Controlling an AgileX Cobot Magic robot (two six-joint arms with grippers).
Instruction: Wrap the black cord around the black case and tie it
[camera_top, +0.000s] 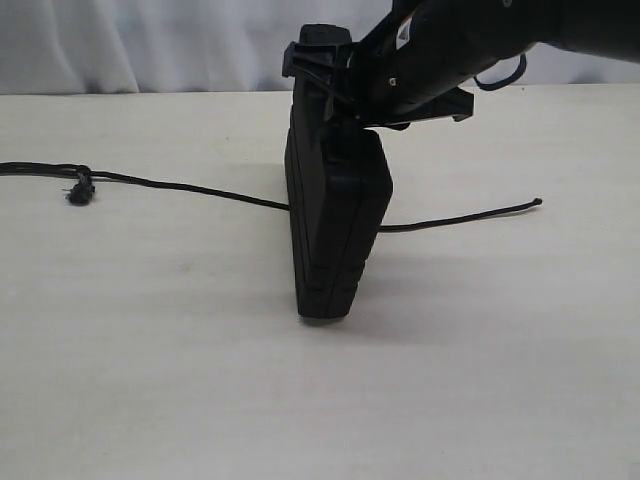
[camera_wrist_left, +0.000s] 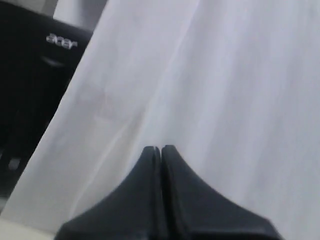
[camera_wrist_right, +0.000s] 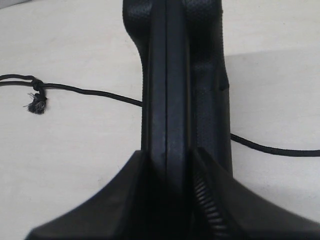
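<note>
The black case (camera_top: 335, 215) stands on its narrow edge in the middle of the table, held upright. My right gripper (camera_top: 335, 85) comes in from the upper right and is shut on the case's top edge; in the right wrist view its fingers (camera_wrist_right: 212, 200) clamp both faces of the case (camera_wrist_right: 175, 90). The black cord (camera_top: 180, 186) lies flat on the table under the case, running left to a frayed knot (camera_top: 79, 191) and right to a free end (camera_top: 537, 202). The cord (camera_wrist_right: 95, 92) shows on both sides of the case. My left gripper (camera_wrist_left: 161, 148) is shut and empty, facing white cloth.
A white curtain (camera_top: 150, 45) hangs along the far edge of the pale table (camera_top: 200, 380). In the left wrist view a dark monitor (camera_wrist_left: 35, 75) stands beside the white cloth (camera_wrist_left: 210, 75).
</note>
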